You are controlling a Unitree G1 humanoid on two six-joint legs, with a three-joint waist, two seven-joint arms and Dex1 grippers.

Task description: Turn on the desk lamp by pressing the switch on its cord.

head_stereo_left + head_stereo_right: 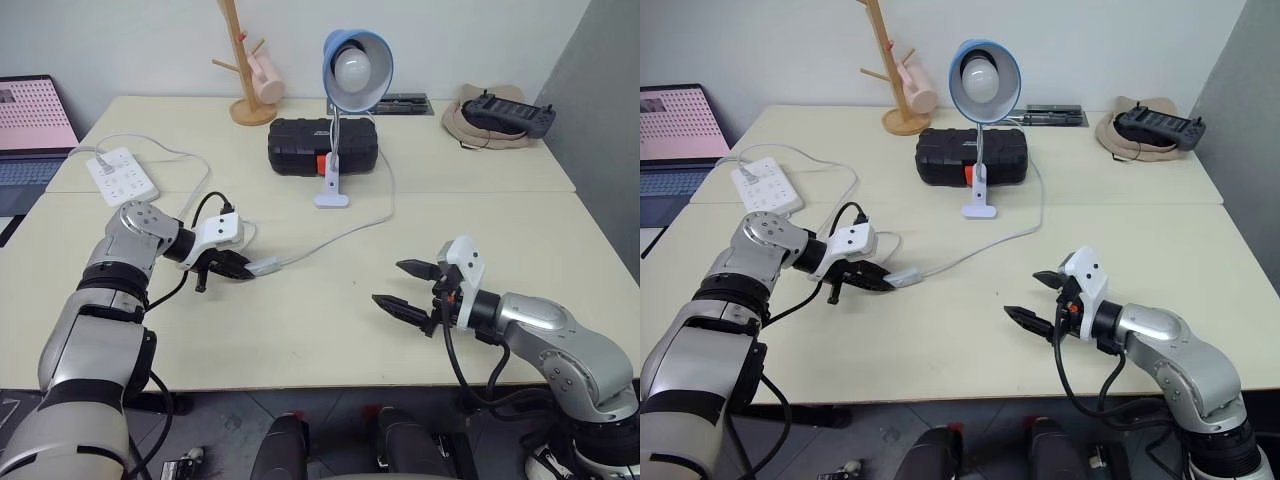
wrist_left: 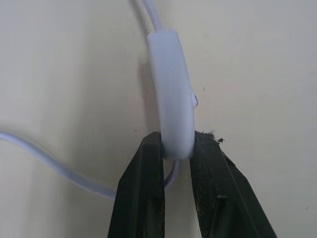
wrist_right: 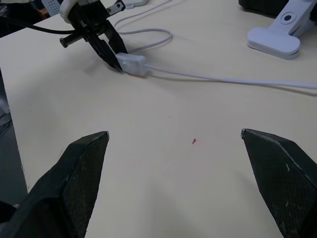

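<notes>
Left pincer (image 1: 232,265): lower left of the head view, black fingers (image 2: 143,198) pinched on one end of the switch (image 1: 264,266), which lies on the cream worktop (image 1: 330,330) left of centre. Right pincer (image 1: 405,287): lower right, fingers spread wide, nothing between them, above bare worktop and well apart from the switch. Cord (image 1: 350,230): thin, white, running from the switch up and right to the lamp's base. Desk lamp (image 1: 345,100): upper centre, blue shade, bulb unlit, standing just before a black case (image 1: 300,145). Power strip (image 1: 122,176): upper left. Wooden mug tree (image 1: 243,70) with pink mug: left of the case and a little farther back.
</notes>
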